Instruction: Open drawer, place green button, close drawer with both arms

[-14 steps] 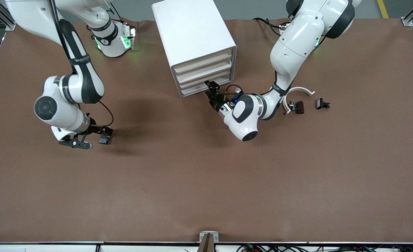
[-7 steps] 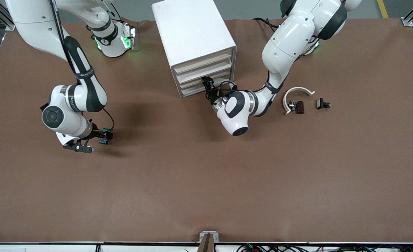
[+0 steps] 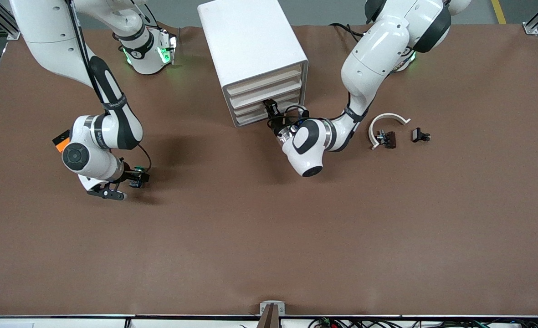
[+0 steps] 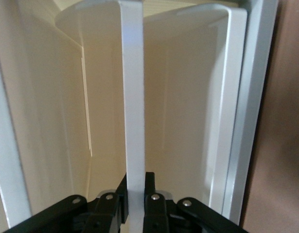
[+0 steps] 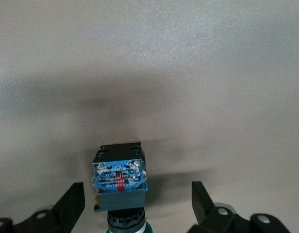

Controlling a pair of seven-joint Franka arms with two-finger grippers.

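The left gripper (image 3: pixel 271 109) is clamped on the drawer (image 4: pixel 134 97) lip at the cabinet (image 3: pixel 255 50) front, while the right gripper (image 5: pixel 137 204) brackets, jaws wide, the button (image 5: pixel 119 182) on the table (light, rigid, likely best pinched across its squarish body).

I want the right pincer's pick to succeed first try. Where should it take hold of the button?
Grip the button across the flat sides of its blue body, coming from above. The right pincer already straddles it, fingers open either side. The round green cap would likely slip.
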